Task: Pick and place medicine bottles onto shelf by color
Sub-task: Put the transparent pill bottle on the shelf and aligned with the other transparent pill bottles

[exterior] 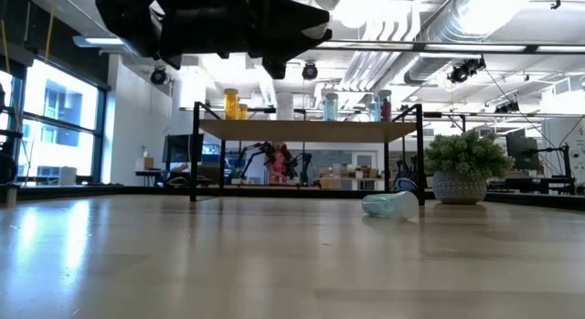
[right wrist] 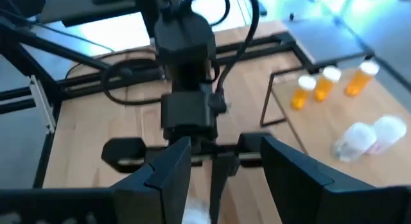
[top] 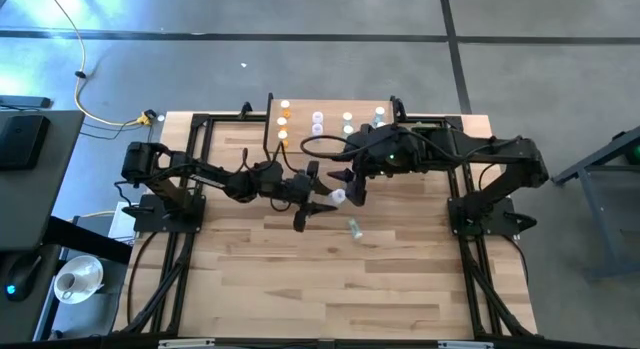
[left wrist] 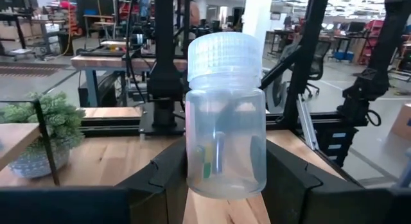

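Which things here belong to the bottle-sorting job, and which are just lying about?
Job: shelf; orange bottles on it; held bottle in left gripper; right gripper; fallen bottle on table.
Lying about: potted plant; yellow cable.

Pale bluish, translucent bottle [left wrist: 226,147] with ribbed white cap, centre of the left wrist frame, between dark fingers [left wrist: 160,179]. Three orange bottles [right wrist: 329,85] with white caps, upper right of the right wrist frame; two clear-to-pinkish ones [right wrist: 369,137] below them. Light wood shelf [exterior: 306,129] on black legs, mid-frame in the low view. Green spiky plant [exterior: 464,156] in a grey speckled pot, right of centre. Light-wood planked tabletop [top: 300,279], black arms, grey floor in the high frame.
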Available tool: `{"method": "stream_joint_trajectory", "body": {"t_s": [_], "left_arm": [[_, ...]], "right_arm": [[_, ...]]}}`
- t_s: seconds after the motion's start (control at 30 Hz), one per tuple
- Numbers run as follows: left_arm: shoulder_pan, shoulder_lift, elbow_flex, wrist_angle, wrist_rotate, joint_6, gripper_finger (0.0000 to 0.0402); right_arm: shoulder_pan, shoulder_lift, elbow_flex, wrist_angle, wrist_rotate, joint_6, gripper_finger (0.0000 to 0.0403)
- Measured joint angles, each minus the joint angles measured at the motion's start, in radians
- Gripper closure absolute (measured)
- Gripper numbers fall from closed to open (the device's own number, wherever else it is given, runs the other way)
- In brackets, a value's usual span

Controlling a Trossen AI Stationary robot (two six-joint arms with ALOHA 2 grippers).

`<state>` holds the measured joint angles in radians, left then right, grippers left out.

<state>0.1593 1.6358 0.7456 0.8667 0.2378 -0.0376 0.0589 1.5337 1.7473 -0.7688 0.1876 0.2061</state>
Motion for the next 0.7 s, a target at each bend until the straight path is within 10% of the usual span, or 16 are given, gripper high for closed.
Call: {"method": "stream_joint_trajectory", "body": {"t_s": [0.7], "left_arm": [[-0.045,0.0,0.0,0.053,-0.111,0.01,0.0257]], "right_arm": [[0.001,0.045,-0.013,-0.176,-0.096,0.109,0.0224]]}}
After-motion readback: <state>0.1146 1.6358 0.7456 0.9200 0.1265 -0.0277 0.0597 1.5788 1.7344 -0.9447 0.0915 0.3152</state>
